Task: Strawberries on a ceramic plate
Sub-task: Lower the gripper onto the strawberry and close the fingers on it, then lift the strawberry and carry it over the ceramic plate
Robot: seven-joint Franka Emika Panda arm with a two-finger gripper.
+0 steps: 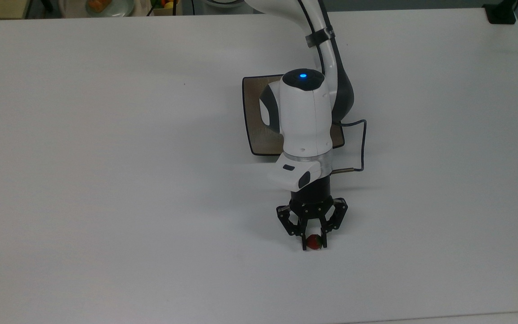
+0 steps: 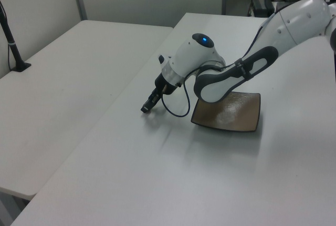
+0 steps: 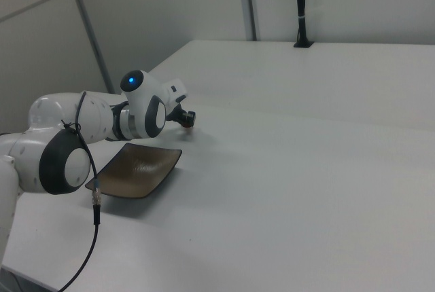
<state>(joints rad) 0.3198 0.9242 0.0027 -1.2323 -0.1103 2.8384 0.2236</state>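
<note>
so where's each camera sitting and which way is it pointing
Top view: high above the table, looking down; arm reaches toward the frame's bottom, gripper shut on the strawberry.
Left view: raised, beside the table, looking across at the arm and gripper.
Right view: raised, from the opposite side, arm nearest.
All three share the ceramic plate.

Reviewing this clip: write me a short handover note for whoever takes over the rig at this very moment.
Gripper: jaws shut on the strawberry, low at the white table.
Ceramic plate: bare, on the table behind the gripper, partly under the arm in the top view.
Done: strawberry grasped.
Left: lift it, carry it back over the plate, set it down and let go.
</note>
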